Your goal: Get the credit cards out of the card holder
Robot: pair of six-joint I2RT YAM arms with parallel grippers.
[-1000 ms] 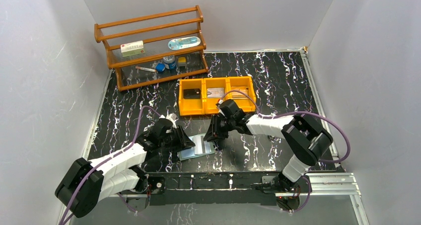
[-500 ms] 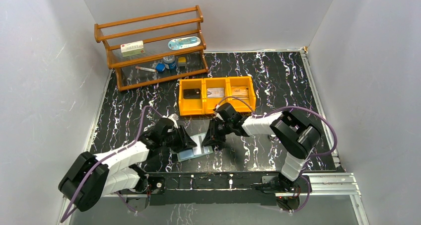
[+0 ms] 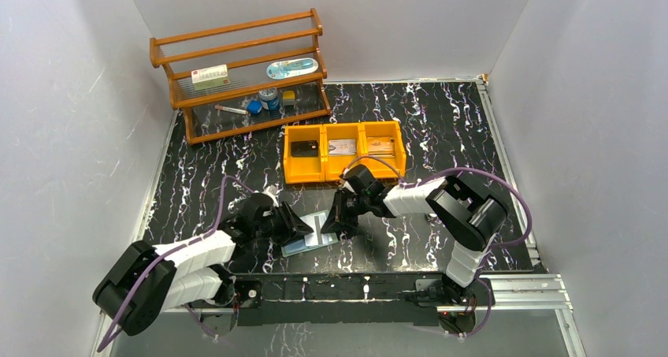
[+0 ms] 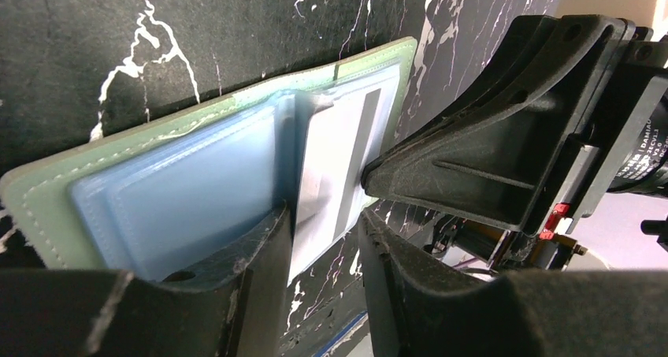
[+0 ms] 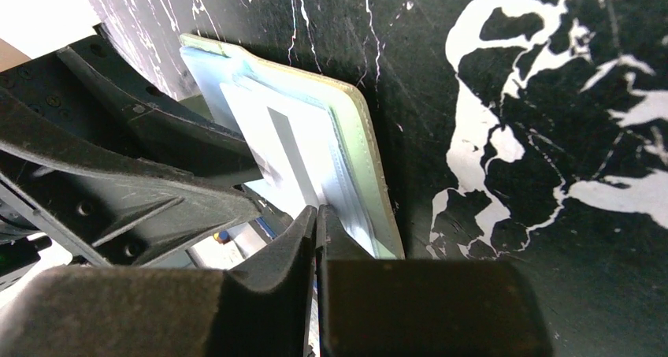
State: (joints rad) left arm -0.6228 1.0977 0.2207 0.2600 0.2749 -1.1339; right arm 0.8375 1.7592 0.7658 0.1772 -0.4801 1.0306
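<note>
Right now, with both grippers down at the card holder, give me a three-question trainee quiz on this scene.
1. True or false: the card holder lies inside the orange bin.
2. How many of the orange bin's compartments hold something? A one, B two, C three.
3. Which has its jaws wider apart, the left gripper or the right gripper?
Key: 1 false, it lies on the table between the two grippers. 2 C. 3 the left gripper; the right one's jaws nearly meet.
</note>
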